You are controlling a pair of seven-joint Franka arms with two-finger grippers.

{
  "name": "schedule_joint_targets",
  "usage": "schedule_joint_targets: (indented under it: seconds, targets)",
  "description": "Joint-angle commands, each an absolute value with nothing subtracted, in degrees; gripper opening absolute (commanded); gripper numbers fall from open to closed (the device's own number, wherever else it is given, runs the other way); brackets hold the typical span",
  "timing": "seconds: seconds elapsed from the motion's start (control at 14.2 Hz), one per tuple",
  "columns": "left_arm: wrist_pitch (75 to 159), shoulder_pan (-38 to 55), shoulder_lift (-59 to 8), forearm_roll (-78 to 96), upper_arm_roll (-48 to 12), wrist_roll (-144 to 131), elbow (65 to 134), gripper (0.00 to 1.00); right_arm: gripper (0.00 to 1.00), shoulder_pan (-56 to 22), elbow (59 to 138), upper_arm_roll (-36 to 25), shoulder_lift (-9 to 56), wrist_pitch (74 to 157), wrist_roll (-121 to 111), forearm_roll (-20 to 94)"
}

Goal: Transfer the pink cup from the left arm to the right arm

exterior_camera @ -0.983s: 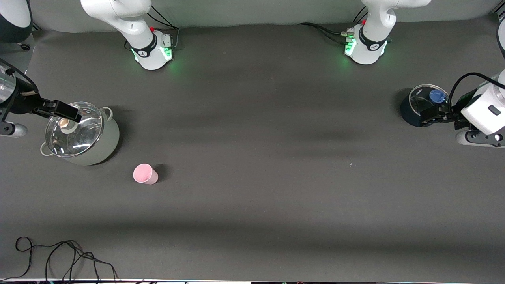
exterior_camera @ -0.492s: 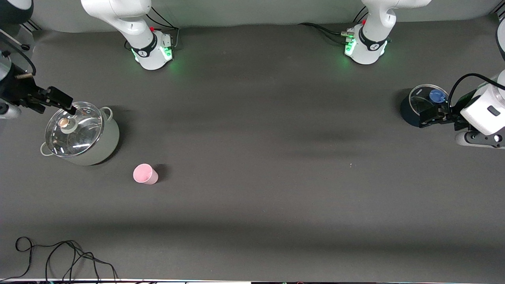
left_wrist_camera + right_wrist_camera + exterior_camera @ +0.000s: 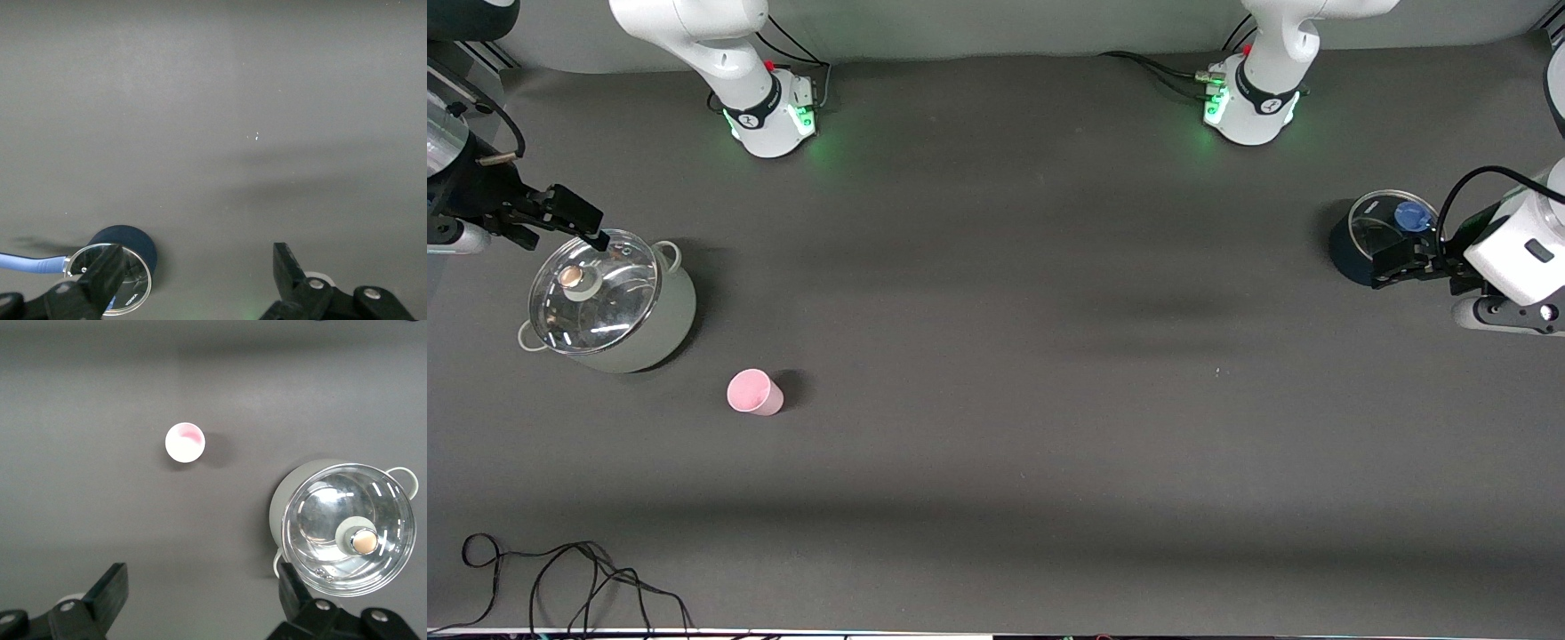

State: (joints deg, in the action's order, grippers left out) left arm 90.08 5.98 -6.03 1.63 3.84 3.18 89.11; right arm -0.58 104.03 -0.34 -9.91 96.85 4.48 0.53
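Observation:
The pink cup (image 3: 754,392) stands upright on the dark table, toward the right arm's end and nearer to the front camera than the grey pot (image 3: 660,322). It also shows in the right wrist view (image 3: 185,443), apart from the jaws. My right gripper (image 3: 591,228) hangs open and empty in the air by the grey pot's rim, as the right wrist view (image 3: 203,570) shows. My left gripper (image 3: 1383,267) is open and empty beside the dark blue pot (image 3: 1347,251) at the left arm's end. It also shows in the left wrist view (image 3: 197,253).
The grey pot has a glass lid (image 3: 591,289) with a knob (image 3: 363,540). The dark blue pot (image 3: 130,239) has a glass lid with a blue knob (image 3: 1412,214). A black cable (image 3: 560,578) lies at the table's front corner at the right arm's end.
My right gripper has moved off the grey pot's lid knob to the pot's rim. The left arm and the pink cup have not moved.

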Motion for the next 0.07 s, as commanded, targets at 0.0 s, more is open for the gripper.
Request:
schedule_joint_targets:
  seconds: [0.0]
  targets:
    - [89.91,6.42,-6.68,1.93,4.04,3.08,87.63,0.99,1.0,-0.26,104.41,0.18,-10.37,97.82,3.69,0.18]
